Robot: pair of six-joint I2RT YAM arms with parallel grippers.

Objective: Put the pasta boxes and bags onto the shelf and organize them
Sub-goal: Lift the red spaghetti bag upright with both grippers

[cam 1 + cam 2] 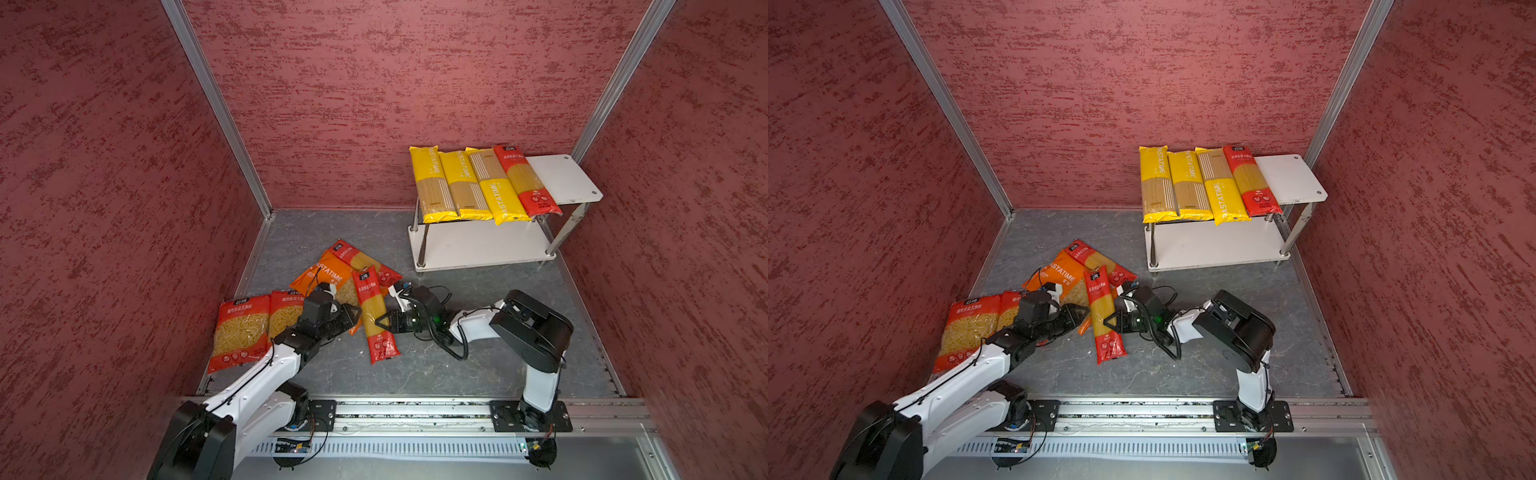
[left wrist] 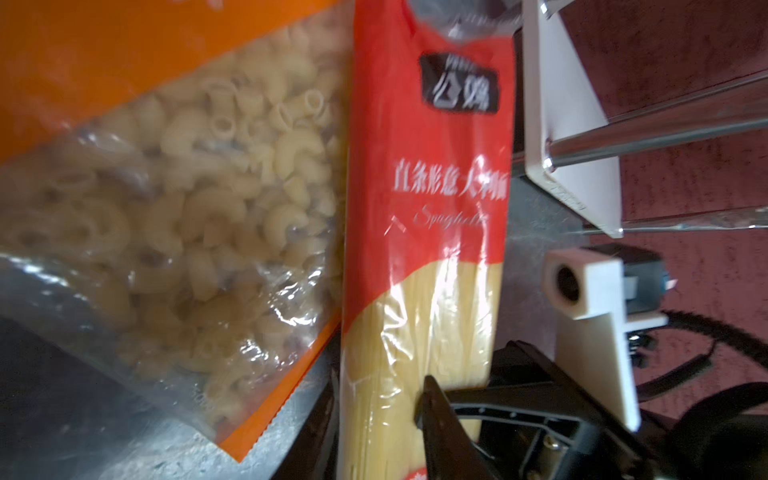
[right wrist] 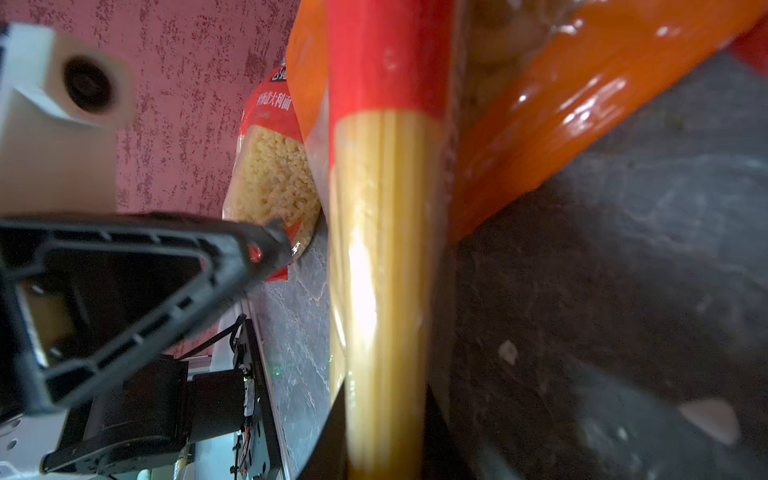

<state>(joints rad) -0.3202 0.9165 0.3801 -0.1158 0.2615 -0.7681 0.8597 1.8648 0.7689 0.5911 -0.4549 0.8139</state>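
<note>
- The shelf [image 1: 561, 178] stands in the far right corner. Its top board carries four long packs side by side, three yellow spaghetti packs [image 1: 463, 183] and one shelved red pack [image 1: 525, 183], their near ends overhanging the front edge. Nothing lies on the lower board [image 1: 478, 245].
- Five packs remain on the grey floor, so I'd judge the job a little under half done.
- Two wide red packs [image 1: 241, 328] overlap by the left wall; beyond them sits the orange pack [image 1: 322, 274], with a far red spaghetti pack [image 1: 365, 259] overlapping it.
- The red spaghetti pack [image 1: 371, 299] lies slanted between the two arms, its upper end resting on the orange pack and its lower end on the floor. It has glossy, crinkled film, and a clear window shows straight pale strands, so it looks stiff along its length.
- The right gripper [image 1: 380, 323] meets that pack's middle from the right. In its wrist view the pack runs between its own fingers, so it looks clenched on it.
- The left gripper [image 1: 354, 316] sits at the pack's opposite edge. Whether its fingers have hold of anything, I cannot tell.
</note>
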